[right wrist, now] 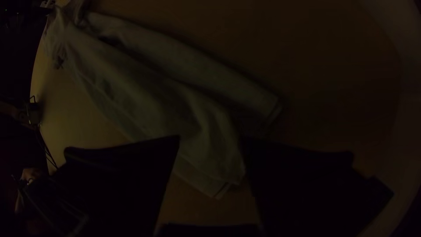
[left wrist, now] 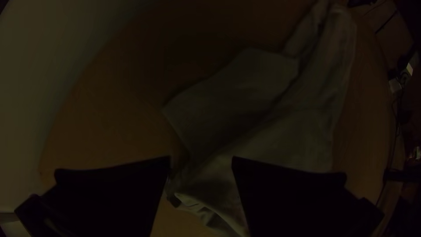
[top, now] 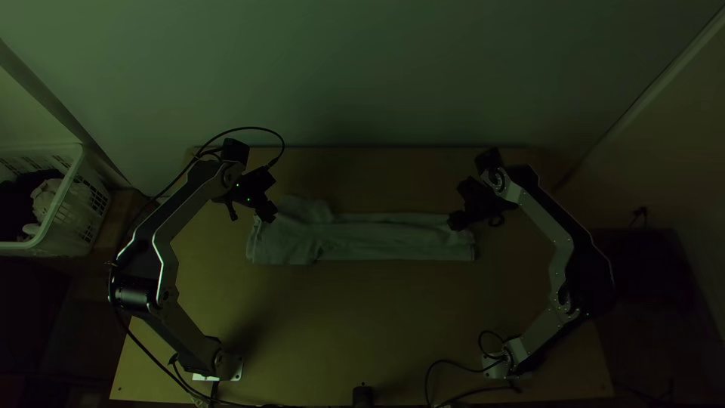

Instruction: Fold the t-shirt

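T-shirt in a long folded strip across the table, left gripper at its bunchier end, fingers apart; right gripper near its opposite end, fingers likewise apart

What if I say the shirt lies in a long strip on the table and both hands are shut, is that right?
Not quite: the left wrist view shows the left hand open, and the right wrist view shows the right hand open too. The shirt does lie in a long strip on the table.
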Motion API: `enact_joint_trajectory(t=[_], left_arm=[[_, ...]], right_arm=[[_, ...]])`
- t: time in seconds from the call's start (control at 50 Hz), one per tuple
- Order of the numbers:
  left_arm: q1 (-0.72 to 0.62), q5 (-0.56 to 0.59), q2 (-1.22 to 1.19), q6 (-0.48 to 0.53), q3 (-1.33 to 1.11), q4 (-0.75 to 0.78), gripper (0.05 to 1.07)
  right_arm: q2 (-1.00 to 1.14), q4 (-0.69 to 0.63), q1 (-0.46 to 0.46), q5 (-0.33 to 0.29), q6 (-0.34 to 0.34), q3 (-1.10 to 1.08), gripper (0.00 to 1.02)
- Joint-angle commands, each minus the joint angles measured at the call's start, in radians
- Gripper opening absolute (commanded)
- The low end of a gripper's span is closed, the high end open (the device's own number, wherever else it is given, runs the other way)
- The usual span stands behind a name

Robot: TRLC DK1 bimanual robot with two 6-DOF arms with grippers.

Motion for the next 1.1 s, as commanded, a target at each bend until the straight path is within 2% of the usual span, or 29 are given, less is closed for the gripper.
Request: enact_joint_trajectory(t=[0.0,0.24,0.36,0.56,0.76,1.08], left_arm=[[0.003,-0.002,-0.002,-0.042,-0.016,0.010,1.03],[0.036,-0.004,-0.115,-0.105,-0.050,-0.005,1.03],[0.054,-0.002,-0.209,-0.169,-0.088,-0.005,1.03],[0.074,-0.002,-0.310,-0.223,-0.126,-0.005,1.03],[0.079,0.001,-0.312,-0.258,-0.168,-0.015,1.03],[0.164,0.111,-0.206,-0.347,-0.195,-0.010,1.03]], right_arm=[[0.017,0.002,-0.015,0.001,0.024,0.021,0.98],[-0.029,-0.003,-0.077,-0.010,0.073,0.012,0.98],[-0.046,-0.001,-0.111,-0.076,0.089,-0.036,0.98],[-0.049,0.034,-0.136,-0.140,0.126,-0.097,0.98],[-0.060,0.043,-0.139,-0.139,0.127,-0.105,0.98],[-0.092,0.043,-0.136,-0.139,0.115,-0.100,0.98]])
